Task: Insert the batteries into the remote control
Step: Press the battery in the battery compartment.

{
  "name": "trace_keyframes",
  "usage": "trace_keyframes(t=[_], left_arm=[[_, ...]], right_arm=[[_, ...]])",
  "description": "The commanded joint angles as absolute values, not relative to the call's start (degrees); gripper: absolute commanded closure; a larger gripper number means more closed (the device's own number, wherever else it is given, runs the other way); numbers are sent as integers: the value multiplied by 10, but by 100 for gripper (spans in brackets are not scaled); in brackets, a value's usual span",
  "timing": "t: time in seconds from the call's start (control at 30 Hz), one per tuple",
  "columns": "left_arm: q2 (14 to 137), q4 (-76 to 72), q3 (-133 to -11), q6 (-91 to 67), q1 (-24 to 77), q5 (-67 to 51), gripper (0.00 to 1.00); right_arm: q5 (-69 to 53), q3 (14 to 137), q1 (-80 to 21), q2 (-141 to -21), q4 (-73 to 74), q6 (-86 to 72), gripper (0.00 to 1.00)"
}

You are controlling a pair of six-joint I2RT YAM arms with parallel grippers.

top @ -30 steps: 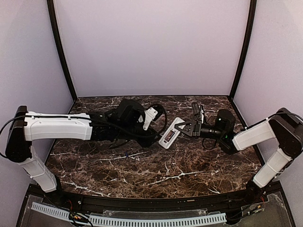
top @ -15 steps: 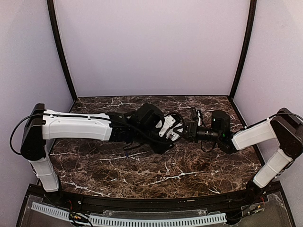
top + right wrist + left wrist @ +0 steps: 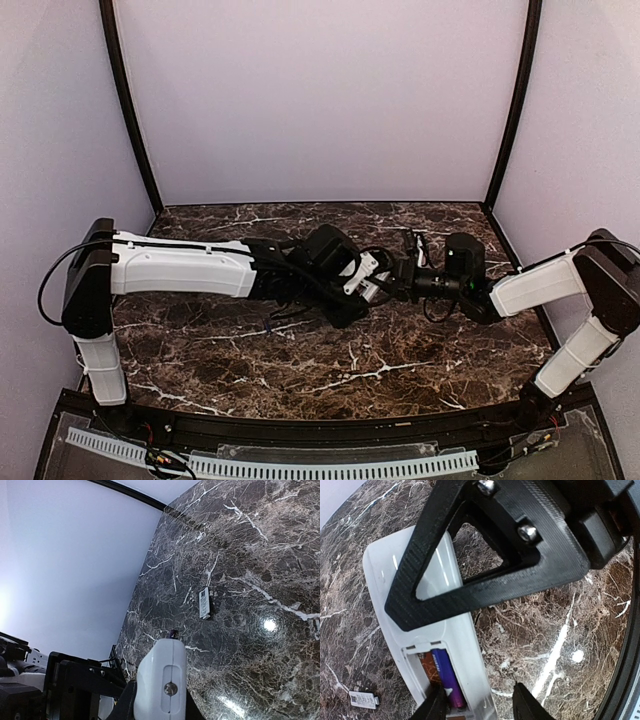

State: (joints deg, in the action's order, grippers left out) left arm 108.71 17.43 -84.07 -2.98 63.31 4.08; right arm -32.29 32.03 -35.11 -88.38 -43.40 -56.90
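Note:
The white remote control (image 3: pixel 450 630) lies back up with its battery bay open. One bluish-purple battery (image 3: pixel 445 680) sits in the bay, with an empty slot beside it. My right gripper (image 3: pixel 160 702) is shut on the remote (image 3: pixel 162 680), and its black finger (image 3: pixel 470 555) crosses the left wrist view. My left gripper (image 3: pixel 480 705) is open at the bay end, one fingertip (image 3: pixel 436 707) by the battery and the other past the remote's edge. A second battery (image 3: pixel 269 327) lies on the table. In the top view both grippers, left (image 3: pixel 365 288) and right (image 3: pixel 395 280), meet at mid-table.
A small white battery cover (image 3: pixel 205 603) lies on the dark marble table (image 3: pixel 400 370); it also shows in the left wrist view (image 3: pixel 364 698). Pale walls enclose the table on three sides.
My left arm has swung right and its gripper has come over the remote's battery bay. The right gripper has held the remote roughly in place.

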Motion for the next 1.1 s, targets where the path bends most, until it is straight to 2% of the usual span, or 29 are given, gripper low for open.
trace_keyframes(t=[0.0, 0.27, 0.4, 0.5, 0.57, 0.63, 0.83, 1.07], left_arm=[[1098, 203, -856, -29, 635, 47, 59], [1108, 205, -860, -27, 635, 33, 83], [1114, 210, -863, -28, 635, 37, 86], [1111, 214, -864, -32, 634, 42, 77], [1104, 216, -865, -34, 631, 40, 65], [1090, 214, -861, -36, 627, 32, 60], [1004, 198, -837, -36, 620, 21, 52], [903, 199, -754, -79, 577, 9, 49]], right_arm=[[-321, 331, -357, -862, -453, -579, 100], [-327, 332, -358, -866, -468, -588, 100], [-333, 331, -358, -865, -474, -588, 100], [-332, 328, -357, -860, -469, -580, 100], [-332, 325, -356, -858, -462, -574, 100], [-335, 319, -355, -858, -464, -566, 100], [-349, 291, -344, -865, -489, -542, 100], [-391, 275, -331, -862, -509, -498, 100]])
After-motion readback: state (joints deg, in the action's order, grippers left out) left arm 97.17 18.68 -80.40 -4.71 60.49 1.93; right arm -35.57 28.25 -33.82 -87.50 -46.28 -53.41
